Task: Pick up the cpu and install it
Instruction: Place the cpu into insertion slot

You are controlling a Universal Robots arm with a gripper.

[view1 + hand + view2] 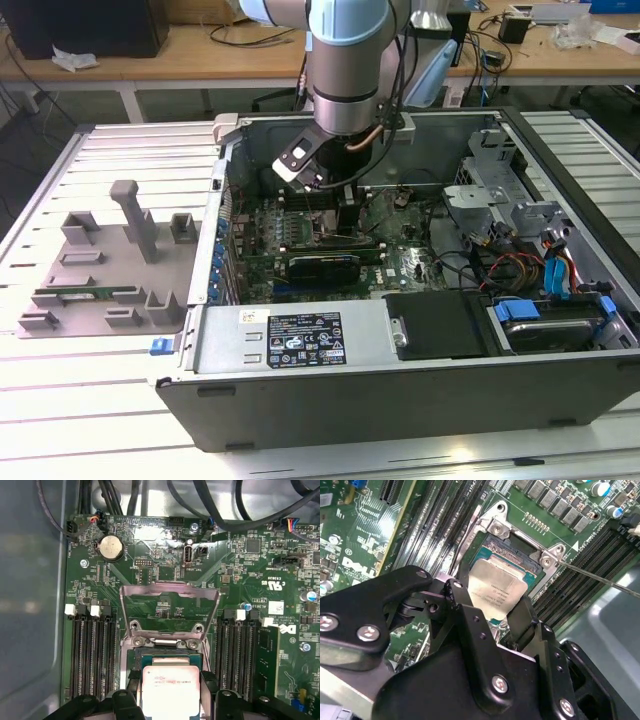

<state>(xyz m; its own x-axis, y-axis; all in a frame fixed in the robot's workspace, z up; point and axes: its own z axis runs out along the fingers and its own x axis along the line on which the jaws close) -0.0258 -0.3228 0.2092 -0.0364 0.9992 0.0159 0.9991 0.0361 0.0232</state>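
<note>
Item: cpu (pixel 497 592), held in gripper (pixel 490 605) just above the open socket (pixel 512 547), inside the computer case (pixel 400 400); in the exterior view, at 12 o'clock from the power-supply box (pixel 290 340).
Detail: gripper part open on two opposite edges of the cpu. Judged light, stiff and flat, with a smooth metal top likely to slip. Underside and socket are probably fragile. Hold it by the rim edges only, level, with gentle pressure.
</note>
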